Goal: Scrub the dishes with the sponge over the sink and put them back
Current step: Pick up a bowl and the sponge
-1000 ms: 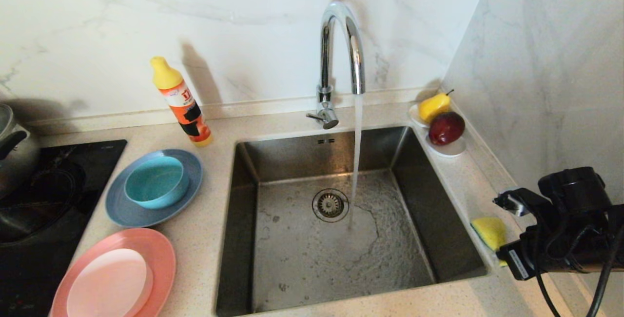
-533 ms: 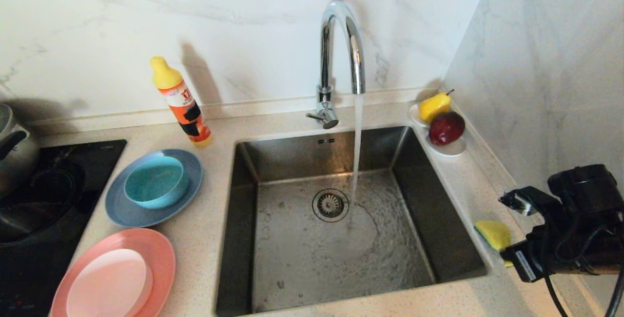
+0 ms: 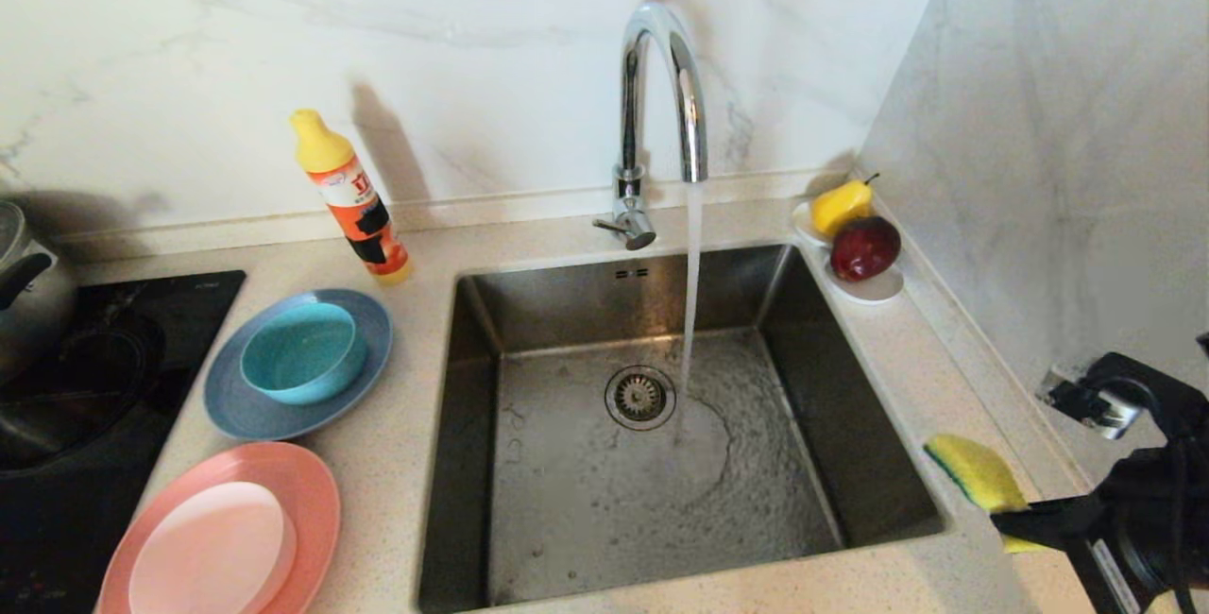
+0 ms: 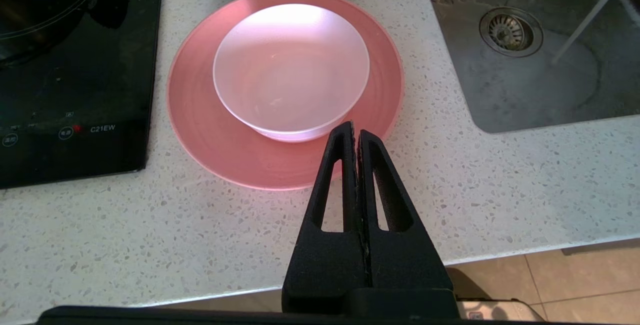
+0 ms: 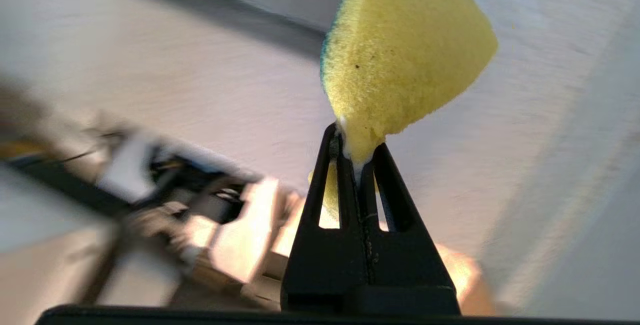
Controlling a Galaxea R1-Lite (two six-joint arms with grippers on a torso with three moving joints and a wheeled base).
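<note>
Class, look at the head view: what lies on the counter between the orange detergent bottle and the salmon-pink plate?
The grey-blue plate with the teal bowl standing on it lies between the detergent bottle and the salmon-pink plate; the head view shows it.

Salmon plate [image 3: 312, 510] & pot [image 3: 24, 283] cut off.

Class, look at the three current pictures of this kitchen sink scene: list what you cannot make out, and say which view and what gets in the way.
- Head view: the right hand is partly cut by the frame edge; only part of the sponge shows.
- Right wrist view: everything behind the sponge is motion-blurred.
- Left wrist view: the left hand covers part of the salmon-pink plate.
- Head view: the pot is cut by the edge.
</note>
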